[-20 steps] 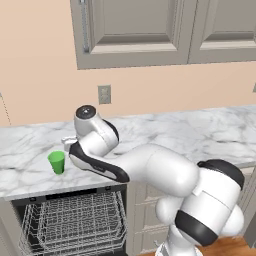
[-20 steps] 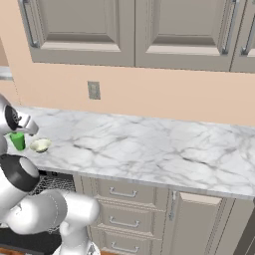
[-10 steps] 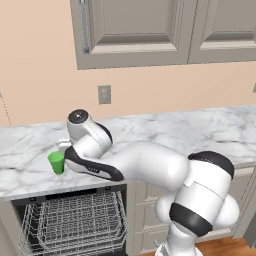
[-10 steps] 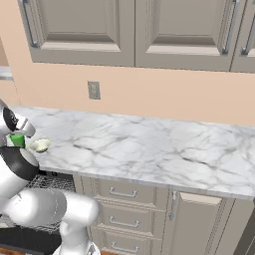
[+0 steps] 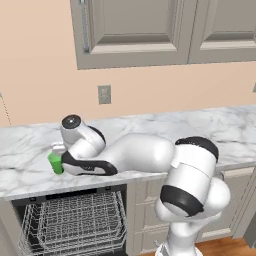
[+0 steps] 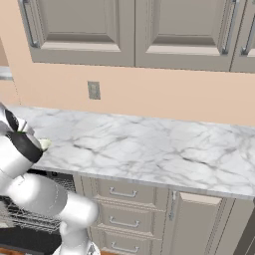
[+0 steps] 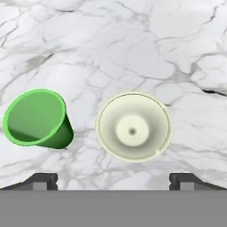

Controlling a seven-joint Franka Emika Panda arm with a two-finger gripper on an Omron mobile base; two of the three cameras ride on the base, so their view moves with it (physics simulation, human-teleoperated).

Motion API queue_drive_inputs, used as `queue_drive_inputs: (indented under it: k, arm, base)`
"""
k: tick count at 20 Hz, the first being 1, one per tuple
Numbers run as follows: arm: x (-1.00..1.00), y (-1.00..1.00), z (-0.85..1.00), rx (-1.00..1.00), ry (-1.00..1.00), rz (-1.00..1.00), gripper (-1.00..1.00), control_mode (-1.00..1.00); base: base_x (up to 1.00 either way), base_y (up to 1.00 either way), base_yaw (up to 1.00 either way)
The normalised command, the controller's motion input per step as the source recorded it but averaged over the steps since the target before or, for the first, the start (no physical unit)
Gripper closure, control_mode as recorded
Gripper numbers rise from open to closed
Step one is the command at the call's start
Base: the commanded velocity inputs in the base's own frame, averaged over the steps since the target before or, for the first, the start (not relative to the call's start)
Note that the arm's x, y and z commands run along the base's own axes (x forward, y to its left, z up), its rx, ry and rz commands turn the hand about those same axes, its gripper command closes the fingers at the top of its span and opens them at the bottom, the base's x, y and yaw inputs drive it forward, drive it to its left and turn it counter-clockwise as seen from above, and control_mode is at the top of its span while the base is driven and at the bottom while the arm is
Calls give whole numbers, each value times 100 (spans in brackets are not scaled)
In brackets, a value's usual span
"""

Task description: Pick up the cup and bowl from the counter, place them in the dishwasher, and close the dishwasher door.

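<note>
So the gripper (image 7: 113, 179) is hanging over the counter (image 7: 133, 40) looking straight down, fingers spread wide apart and not holding anything. In the hand view the two dark fingertips (image 7: 42, 179) are poking up at the bottom, one far left, one far right. The bowl (image 7: 134, 127) is sitting right in the span between them, a bit toward the right tip and just above the line of the tips, not touching either one. The cup (image 7: 37, 119) is lying just beside the bowl on its left, with a narrow strip of marble between them, lined up roughly above the left fingertip.

Looks-wise: the bowl is pale cream, round, shallow, wide rim with a small circle at the bottom. The cup is bright green, plain, no handle, wide at the mouth and narrowing toward its base, standing upright on the marble.

From the left base view the cup (image 5: 55, 163) is showing near the front edge of the counter (image 5: 210, 125), right next to the hand, and directly above the dishwasher (image 5: 75, 225), which is standing open with its silver wire racks showing. In the right base view a sliver of the bowl (image 6: 45, 144) is peeking out beside the arm.
</note>
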Motion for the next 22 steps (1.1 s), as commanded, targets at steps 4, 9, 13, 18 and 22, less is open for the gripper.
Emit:
queue_drive_inputs:
  k: [4,9,13,18,22]
  arm:
    - [25,23,-22,0,0,0,-100,-100]
    - [29,17,-23,0,0,0,-100,-100]
    - [40,15,-18,0,0,-1,-100,-100]
    - [34,25,-19,0,0,0,-100,-100]
    - [26,39,-21,-1,0,0,-100,-100]
  base:
    - [0,0,0]
    - [0,0,0]
    - [0,0,0]
    - [0,0,0]
    - [0,0,0]
